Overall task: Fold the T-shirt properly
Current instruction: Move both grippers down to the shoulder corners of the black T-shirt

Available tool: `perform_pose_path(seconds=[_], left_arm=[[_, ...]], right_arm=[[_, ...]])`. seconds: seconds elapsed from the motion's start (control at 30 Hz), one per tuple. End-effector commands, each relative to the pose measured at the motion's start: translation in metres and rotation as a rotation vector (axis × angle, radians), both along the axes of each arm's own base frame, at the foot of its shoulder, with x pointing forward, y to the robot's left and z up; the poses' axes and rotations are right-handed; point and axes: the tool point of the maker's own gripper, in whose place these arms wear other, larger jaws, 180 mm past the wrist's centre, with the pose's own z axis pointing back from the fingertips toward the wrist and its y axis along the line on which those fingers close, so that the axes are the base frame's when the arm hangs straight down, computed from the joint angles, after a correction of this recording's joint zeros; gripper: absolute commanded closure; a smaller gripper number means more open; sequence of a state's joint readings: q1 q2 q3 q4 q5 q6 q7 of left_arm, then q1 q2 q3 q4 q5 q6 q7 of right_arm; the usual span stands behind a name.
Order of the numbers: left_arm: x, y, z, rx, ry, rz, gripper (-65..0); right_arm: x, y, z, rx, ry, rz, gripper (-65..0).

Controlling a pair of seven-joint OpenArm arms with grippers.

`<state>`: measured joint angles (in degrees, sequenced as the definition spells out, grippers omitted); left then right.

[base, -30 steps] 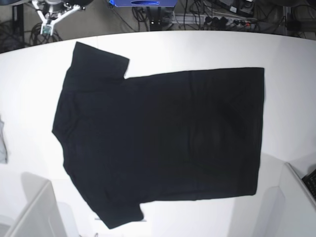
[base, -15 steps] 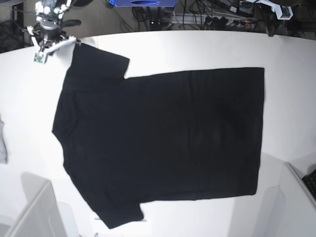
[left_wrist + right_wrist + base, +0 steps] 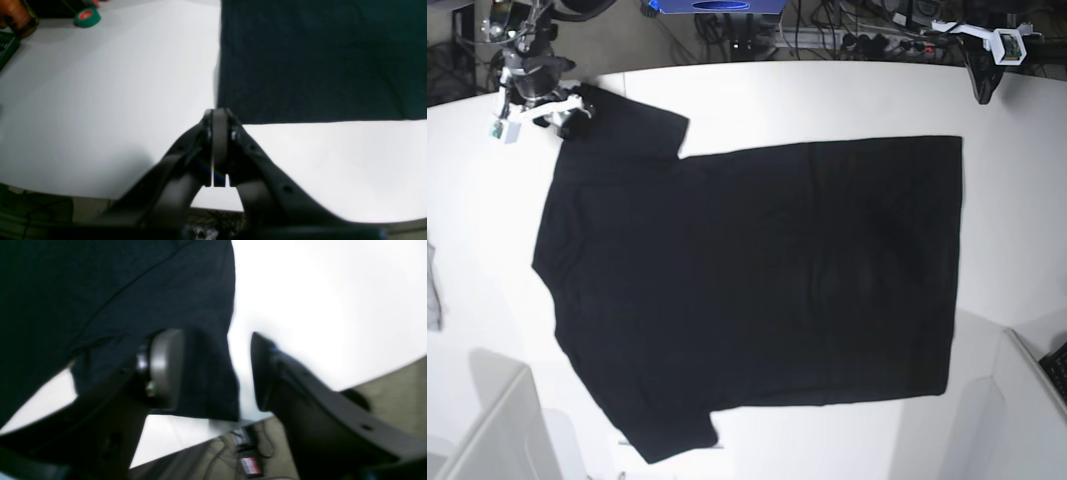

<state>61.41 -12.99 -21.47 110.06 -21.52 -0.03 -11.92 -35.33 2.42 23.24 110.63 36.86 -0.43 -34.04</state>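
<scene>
One T-shirt (image 3: 100,300) sleeve between right gripper (image 3: 217,370) fingers

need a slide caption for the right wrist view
Open right gripper straddling the sleeve edge of the black T-shirt on the white table.

The large black short-sleeved cloth T-shirt (image 3: 757,290) lies spread flat on the white bench (image 3: 827,100), plain side up, with no print showing. Its sleeves and neck end point to the base view's left, and its straight hem runs down the right. Only faint creases cross the cloth.
</scene>
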Motion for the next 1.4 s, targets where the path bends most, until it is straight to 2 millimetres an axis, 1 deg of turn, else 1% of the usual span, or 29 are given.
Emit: perform_pose_path(seconds=[0.0,0.1,0.13,0.2,0.27,0.33,0.43,0.47,0.5,0.53,0.63,0.73,0.8,0.87,0.9,0.97,1.03,1.1,1.13,1.17,1.27,1.37], left_arm=[[0.004,0.003,0.004,0.005,-0.008,0.01,0.0],[0.012,0.006,-0.011,-0.017,0.058,0.031,0.0],[0.013,0.007,-0.016,-0.025,0.078,0.038,-1.0],[0.018,0.006,-0.02,-0.035,0.086,0.045,-12.8],[0.023,0.006,-0.018,-0.035,0.073,0.045,-22.2],[0.03,0.006,-0.016,-0.039,0.054,0.048,-29.8],[0.04,0.006,-0.014,-0.042,0.026,0.051,-38.5],[0.04,0.007,-0.016,-0.043,0.027,0.056,-40.3],[0.041,0.008,-0.018,-0.048,0.026,0.066,-42.1],[0.043,0.009,-0.021,-0.052,0.023,0.076,-44.1],[0.046,0.015,-0.033,-0.063,0.025,0.106,-45.4],[0.047,0.018,-0.042,-0.08,0.03,0.133,-45.6],[0.045,0.021,-0.049,-0.142,0.026,0.175,-45.9],[0.039,0.025,-0.058,-0.251,0.018,0.244,-45.9],[0.038,0.029,-0.06,-0.294,0.012,0.269,-45.9],[0.038,0.039,-0.061,-0.346,0.009,0.293,-45.4],[0.036,0.045,-0.066,-0.378,0.017,0.314,-45.4],[0.035,0.05,-0.069,-0.388,0.024,0.327,-45.4],[0.039,0.051,-0.069,-0.389,0.017,0.324,-45.3],[0.041,0.052,-0.07,-0.389,0.014,0.326,-45.1],[0.043,0.05,-0.082,-0.417,0.065,0.334,-45.1],[0.058,0.043,-0.092,-0.47,0.123,0.327,-45.1]], right_arm=[[0.005,-0.004,0.003,0.002,-0.023,-0.002,-33.0],[0.008,-0.007,-0.007,0.061,-0.012,-0.018,-33.3],[0.009,-0.008,-0.011,0.075,-0.007,-0.024,-33.3],[0.008,-0.011,-0.021,0.089,0.015,-0.036,-33.3],[0.005,-0.016,-0.03,0.089,0.04,-0.043,-33.3],[-0.002,-0.016,-0.038,0.098,0.066,-0.047,-33.3],[-0.006,-0.011,-0.042,0.108,0.078,-0.043,-33.3],[-0.007,-0.009,-0.043,0.11,0.081,-0.037,-33.3],[-0.008,-0.003,-0.044,0.118,0.082,-0.013,-33.3],[-0.007,0.008,-0.045,0.13,0.076,0.032,-33.0],[-0.011,0.026,-0.048,0.151,0.086,0.096,-32.7],[-0.012,0.03,-0.05,0.16,0.093,0.102,-32.7],[-0.016,0.03,-0.054,0.163,0.107,0.097,-32.7],[-0.02,0.03,-0.06,0.168,0.124,0.099,-32.6],[-0.021,0.033,-0.063,0.176,0.133,0.106,-32.4],[-0.025,0.033,-0.068,0.179,0.152,0.109,-28.7],[-0.028,0.032,-0.073,0.179,0.166,0.109,-20.1],[-0.031,0.032,-0.076,0.181,0.177,0.109,-8.7],[-0.031,0.032,-0.076,0.181,0.178,0.108,-3.2],[-0.031,0.031,-0.076,0.18,0.177,0.106,0.0],[-0.031,0.031,-0.077,0.182,0.179,0.101,0.0],[-0.032,0.03,-0.077,0.179,0.181,0.101,0.0]])
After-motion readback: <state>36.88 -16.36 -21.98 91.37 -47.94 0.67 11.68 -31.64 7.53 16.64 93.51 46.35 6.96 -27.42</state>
